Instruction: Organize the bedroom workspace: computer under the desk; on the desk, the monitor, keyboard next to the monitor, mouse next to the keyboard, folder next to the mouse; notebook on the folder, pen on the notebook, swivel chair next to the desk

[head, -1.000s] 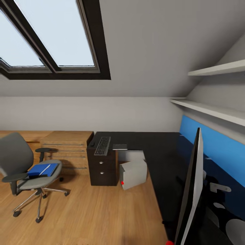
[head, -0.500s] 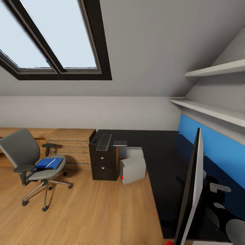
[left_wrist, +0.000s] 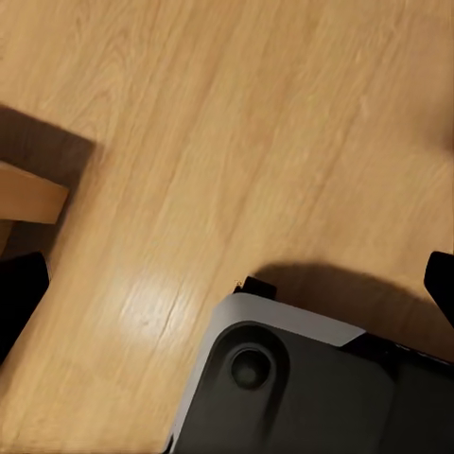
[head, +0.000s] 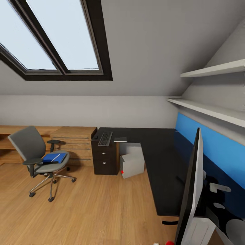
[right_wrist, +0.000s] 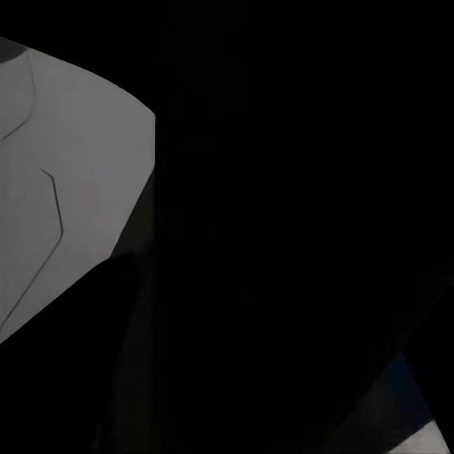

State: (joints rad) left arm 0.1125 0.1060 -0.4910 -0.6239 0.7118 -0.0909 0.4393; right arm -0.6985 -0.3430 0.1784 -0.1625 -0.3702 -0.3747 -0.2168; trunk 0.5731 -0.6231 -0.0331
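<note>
1. Left hand (left_wrist: 227,284) hangs over the pale wooden floor (left_wrist: 236,123), its dark fingertips (left_wrist: 19,293) apart; the right hand holds the wide black monitor.
2. Glossy black L-shaped bench (head: 160,160) carries the slim grey-framed keyboard (head: 105,138).
3. Light grey tower computer (head: 132,165) sits beneath.
4. Bright blue folder (head: 54,157) lies on the grey swivel chair (head: 35,154), well apart, under a sloped skylight (head: 51,37).

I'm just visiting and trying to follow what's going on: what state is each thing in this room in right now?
swivel chair: upright on the floor, apart from the desk
folder: flat on the chair seat
pen: lying on the folder
keyboard: flat on the desk end
notebook: flat on the desk beside the keyboard
computer: under the desk, tilted
monitor: upright, seen edge-on
desk drawers: closed
</note>
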